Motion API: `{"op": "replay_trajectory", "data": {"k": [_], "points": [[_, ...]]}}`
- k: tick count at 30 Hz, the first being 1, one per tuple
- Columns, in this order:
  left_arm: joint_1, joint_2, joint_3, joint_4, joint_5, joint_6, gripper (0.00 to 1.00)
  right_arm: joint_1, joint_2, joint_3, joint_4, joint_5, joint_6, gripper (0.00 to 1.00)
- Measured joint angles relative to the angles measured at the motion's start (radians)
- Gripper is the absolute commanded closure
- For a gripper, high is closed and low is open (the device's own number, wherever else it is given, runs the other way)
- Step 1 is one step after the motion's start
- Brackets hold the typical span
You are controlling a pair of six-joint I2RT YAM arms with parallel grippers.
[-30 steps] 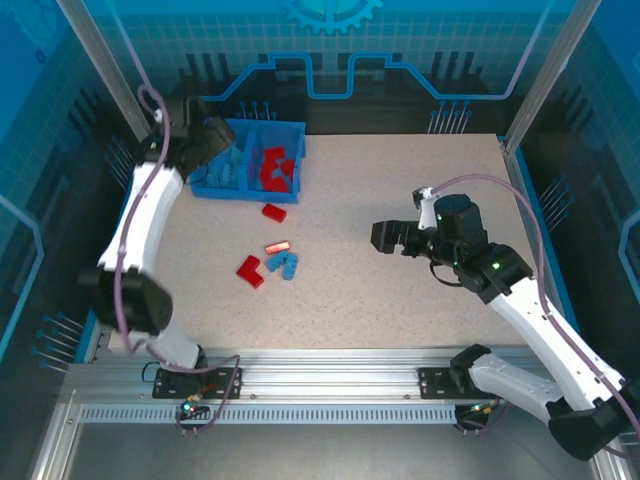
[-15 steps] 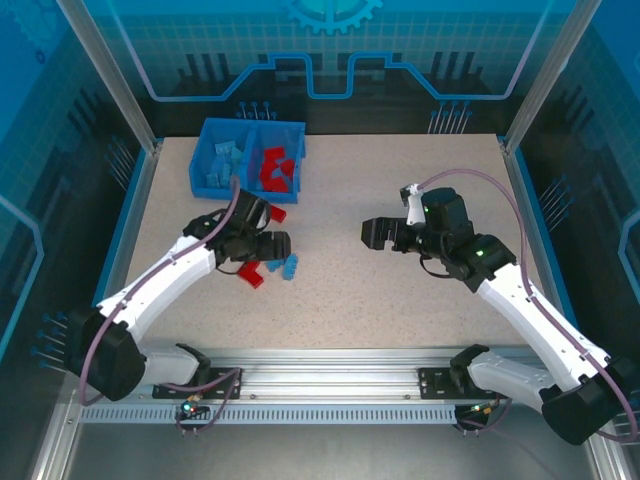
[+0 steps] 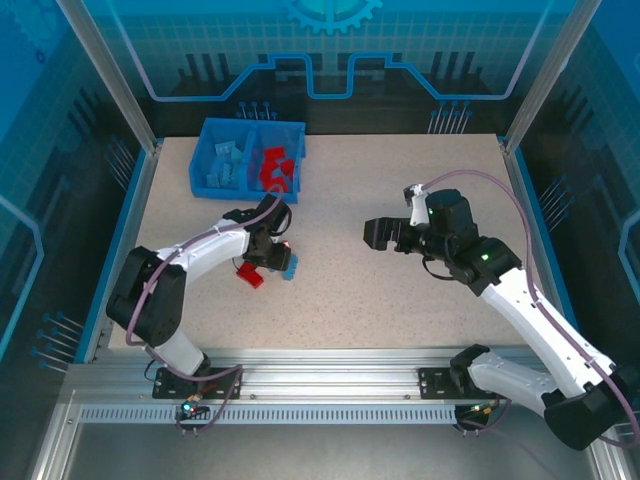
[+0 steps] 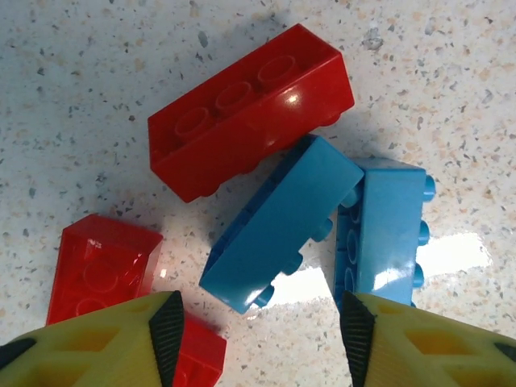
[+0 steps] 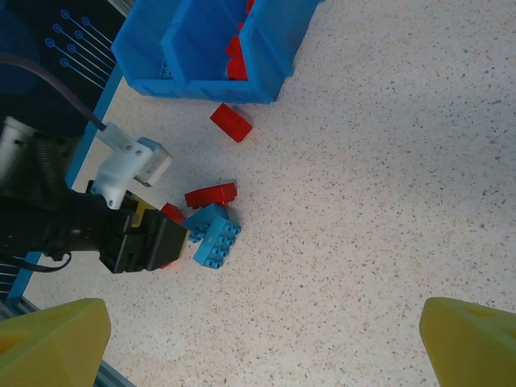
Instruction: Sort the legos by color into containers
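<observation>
**Operator:** What does the top camera give me?
**Spotter:** Your left gripper (image 3: 270, 256) hangs over the loose legos (image 3: 288, 268), left of table centre. The bin (image 3: 240, 193) sits at 11 o'clock, with light blue pieces in its left compartment and red in its right. Your right gripper (image 3: 375, 235) hovers at 3 o'clock of the pile, well apart.

**Operator:** Left wrist?
**Spotter:** Your fingers (image 4: 97, 347) stand spread, pinching nothing. A light blue brick (image 4: 282, 222) pokes one corner between them. A second blue brick (image 4: 379, 238) touches it at 3 o'clock and a long red brick (image 4: 250, 113) at 12. Another red brick (image 4: 101, 270) lies at 8, partly under a finger. Close here and I judge you may nip that red one too, or squeeze the skewed corner and pop the blue brick out.

**Operator:** Right wrist?
**Spotter:** Those fingers (image 5: 48, 339) gape wide, holding nothing. A stray red brick (image 5: 231, 122) lies just before the bin (image 5: 201, 81).
</observation>
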State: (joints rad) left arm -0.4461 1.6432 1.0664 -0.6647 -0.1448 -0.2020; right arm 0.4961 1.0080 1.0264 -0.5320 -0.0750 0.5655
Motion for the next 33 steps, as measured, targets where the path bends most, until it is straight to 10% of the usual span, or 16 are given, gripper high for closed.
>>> {"op": "replay_trajectory", "data": {"k": [33], "points": [[0.0,0.129,0.076,0.053,0.002,0.016,0.78,0.0,-0.006,0.0,-0.007,0.008,0.005,0.0]]}}
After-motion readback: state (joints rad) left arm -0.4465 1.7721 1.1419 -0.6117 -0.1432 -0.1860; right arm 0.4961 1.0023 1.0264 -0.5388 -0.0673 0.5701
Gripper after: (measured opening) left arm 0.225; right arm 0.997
